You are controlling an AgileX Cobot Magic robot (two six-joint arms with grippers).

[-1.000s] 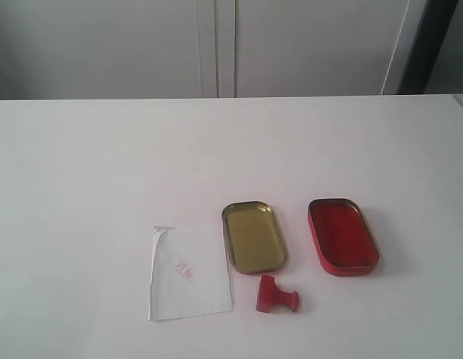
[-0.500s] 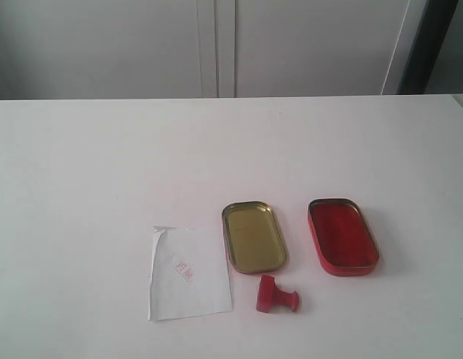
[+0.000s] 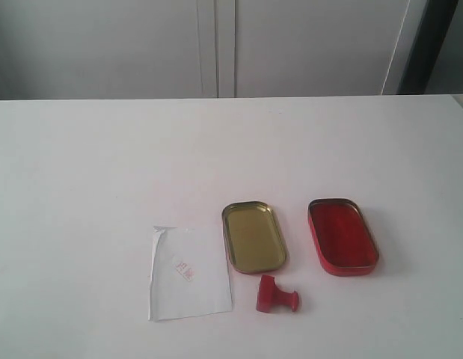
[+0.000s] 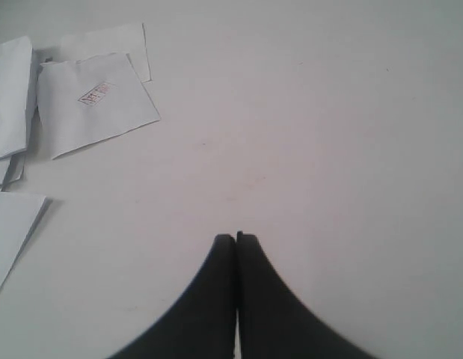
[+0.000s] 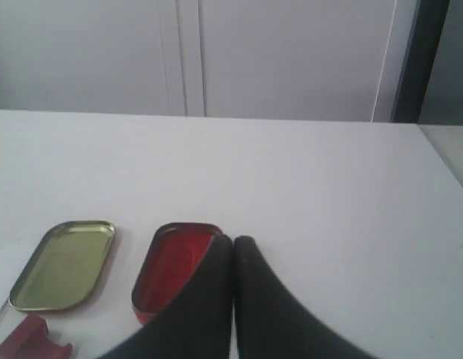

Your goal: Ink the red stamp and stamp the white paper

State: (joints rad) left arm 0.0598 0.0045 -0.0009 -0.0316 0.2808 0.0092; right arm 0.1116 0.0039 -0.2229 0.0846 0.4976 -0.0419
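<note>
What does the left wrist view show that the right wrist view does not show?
Only the left wrist view shows several loose white sheets, one sheet with a red mark, and the left gripper, shut. Only the right wrist view shows the gold tin half, the red tin tray, the red stamp, the cabinet doors and the right gripper, shut. Both show the white table.
</note>
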